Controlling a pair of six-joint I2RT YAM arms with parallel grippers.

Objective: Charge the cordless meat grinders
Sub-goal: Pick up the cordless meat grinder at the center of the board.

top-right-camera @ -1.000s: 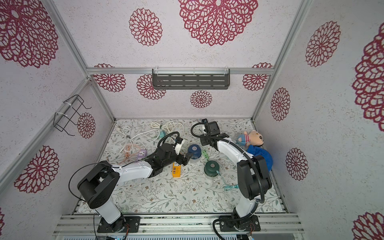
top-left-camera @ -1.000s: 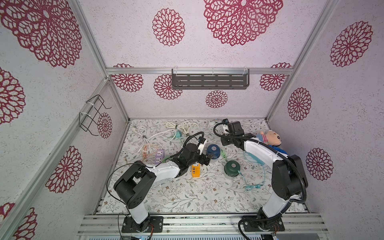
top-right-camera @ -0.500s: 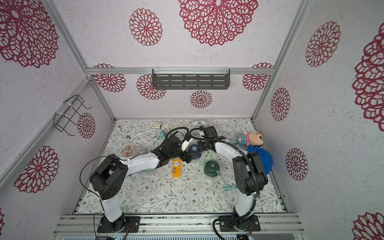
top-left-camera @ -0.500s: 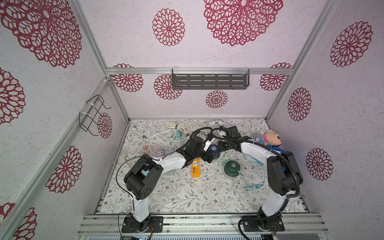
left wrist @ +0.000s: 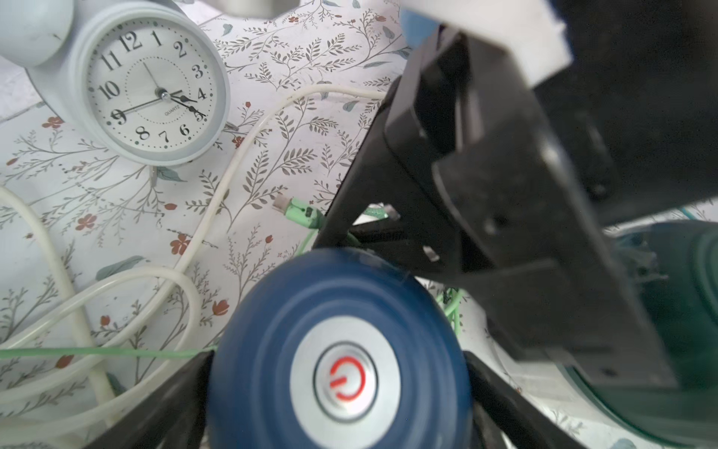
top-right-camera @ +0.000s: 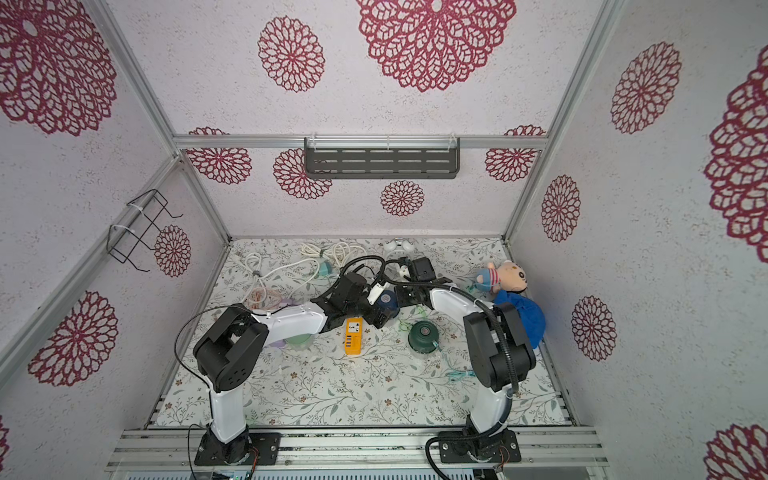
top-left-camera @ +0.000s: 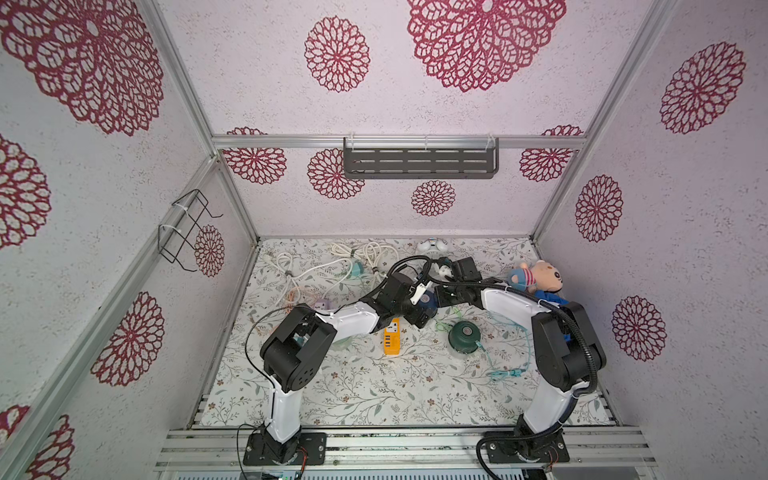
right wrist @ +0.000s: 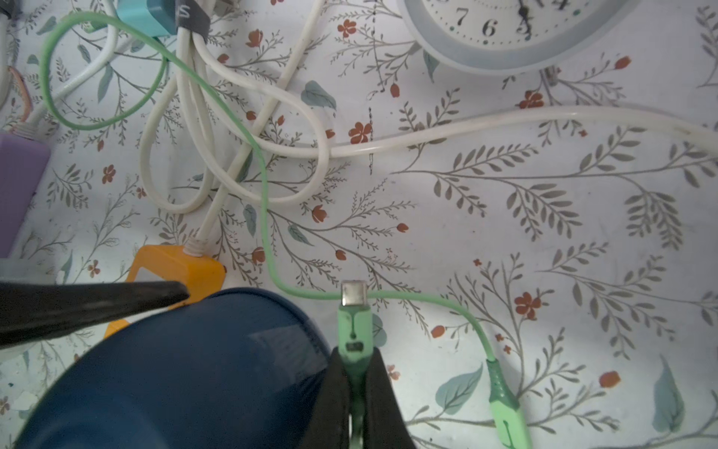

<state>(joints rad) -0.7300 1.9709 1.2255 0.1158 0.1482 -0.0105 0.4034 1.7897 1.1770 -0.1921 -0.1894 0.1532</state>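
Note:
The navy blue grinder stands mid-table; its silver button shows a red power sign. My left gripper is open, and its fingers flank the blue dome closely. My right gripper is shut on a green cable's plug, whose metal tip hangs just beside the navy grinder. The dark green grinder stands to the right, nearer the front. The mint green grinder is mostly hidden under my left arm.
A white alarm clock stands at the back wall. An orange power strip lies just in front of the navy grinder, a purple one to its left. White cables tangle at the back left. A plush toy lies at the right wall.
My left arm came down a little until its open fingers straddled the navy grinder. My right gripper came forward from the back wall to the grinder's side, holding the green plug.

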